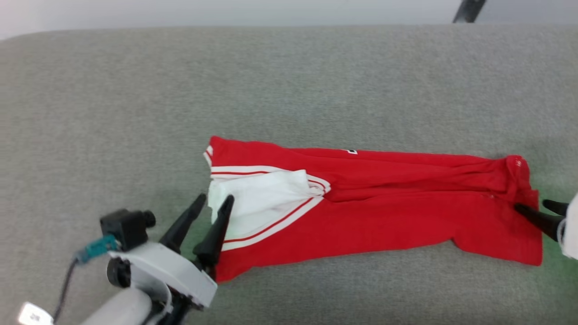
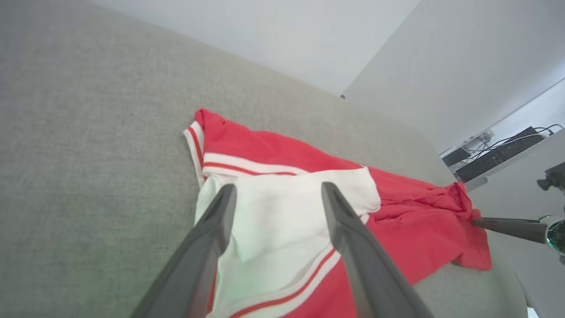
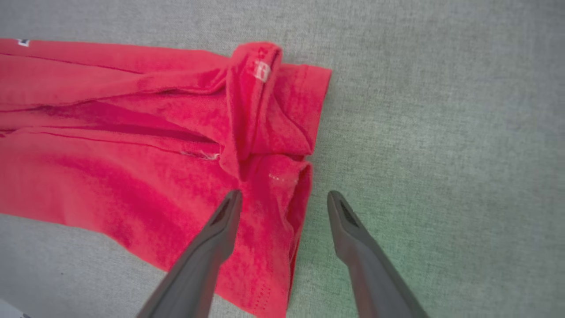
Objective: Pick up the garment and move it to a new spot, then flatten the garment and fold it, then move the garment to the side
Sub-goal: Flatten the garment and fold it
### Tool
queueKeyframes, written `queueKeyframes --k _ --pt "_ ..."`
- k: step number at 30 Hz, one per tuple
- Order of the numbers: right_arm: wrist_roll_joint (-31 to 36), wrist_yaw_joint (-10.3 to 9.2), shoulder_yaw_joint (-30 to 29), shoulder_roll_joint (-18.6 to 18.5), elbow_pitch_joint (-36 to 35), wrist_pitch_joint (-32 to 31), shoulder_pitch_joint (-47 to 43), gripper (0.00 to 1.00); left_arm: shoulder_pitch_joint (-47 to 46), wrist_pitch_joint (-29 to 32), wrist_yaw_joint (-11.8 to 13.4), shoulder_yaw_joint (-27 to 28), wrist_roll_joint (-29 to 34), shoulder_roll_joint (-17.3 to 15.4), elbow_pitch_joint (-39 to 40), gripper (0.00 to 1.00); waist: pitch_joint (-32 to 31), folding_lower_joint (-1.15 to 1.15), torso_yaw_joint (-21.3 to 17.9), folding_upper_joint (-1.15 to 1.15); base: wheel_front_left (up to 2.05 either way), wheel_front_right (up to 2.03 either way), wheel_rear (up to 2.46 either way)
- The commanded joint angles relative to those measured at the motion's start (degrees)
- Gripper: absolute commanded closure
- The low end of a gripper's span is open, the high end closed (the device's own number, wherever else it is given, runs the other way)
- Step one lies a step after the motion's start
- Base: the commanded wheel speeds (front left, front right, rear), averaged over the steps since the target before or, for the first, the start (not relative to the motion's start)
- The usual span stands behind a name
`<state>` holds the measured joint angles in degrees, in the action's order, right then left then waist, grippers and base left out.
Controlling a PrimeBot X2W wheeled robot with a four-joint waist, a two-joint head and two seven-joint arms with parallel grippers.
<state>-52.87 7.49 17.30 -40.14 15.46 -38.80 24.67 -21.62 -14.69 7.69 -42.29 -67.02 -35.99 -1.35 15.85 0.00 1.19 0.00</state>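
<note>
The red garment (image 1: 384, 203) lies folded lengthwise on the grey surface (image 1: 289, 81), stretched left to right. Its white sleeve (image 1: 257, 198) with red-striped trim lies on top at the left end. My left gripper (image 1: 214, 198) hovers open at that sleeve end, fingers spread over the white sleeve (image 2: 282, 221) in the left wrist view. My right gripper (image 1: 537, 207) is open at the garment's right hem. In the right wrist view one finger (image 3: 220, 229) is over the red hem (image 3: 273, 176) and the other over bare fabric surface. The chest lettering is mostly hidden.
The grey padded surface (image 3: 441, 132) spreads wide on all sides of the garment. A wall (image 1: 226, 11) runs beyond its far edge, with a dark post (image 1: 469, 10) at the upper right. A desk with a keyboard (image 2: 499, 154) stands far off.
</note>
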Motion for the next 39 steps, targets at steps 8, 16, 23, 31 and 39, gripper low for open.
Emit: queueKeyframes --k 8,16,23,31,39 --pt "2.5 0.0 -6.7 1.3 2.3 -4.2 -3.0 0.0 9.0 -0.4 1.3 10.5 14.2 8.4 -0.2 0.0 -2.1 0.0 5.0 0.0 0.0 0.0 0.0" --pt "6.5 0.0 -10.9 4.2 6.5 -10.4 -3.3 0.0 15.5 -0.4 -1.6 22.7 31.7 18.5 -0.1 0.0 -2.6 0.0 8.8 0.0 0.0 0.0 0.0" --pt "10.4 0.01 -14.3 7.8 8.7 -13.8 -1.7 0.0 17.3 -0.4 -5.0 28.6 44.1 23.3 -1.2 0.0 -2.6 0.0 10.3 0.0 0.0 0.0 0.0" --pt "13.6 0.03 -15.2 11.4 9.2 -16.6 -2.0 1.0 16.7 -0.4 -8.1 32.1 51.1 27.3 -3.8 0.0 -1.6 0.0 10.8 0.0 0.0 0.0 0.0" --pt "14.2 0.01 -16.9 11.4 7.1 -15.9 -2.9 1.0 16.4 -0.4 -11.1 35.3 53.6 29.9 -6.1 0.0 -1.0 0.0 10.1 0.0 0.0 0.0 0.0"
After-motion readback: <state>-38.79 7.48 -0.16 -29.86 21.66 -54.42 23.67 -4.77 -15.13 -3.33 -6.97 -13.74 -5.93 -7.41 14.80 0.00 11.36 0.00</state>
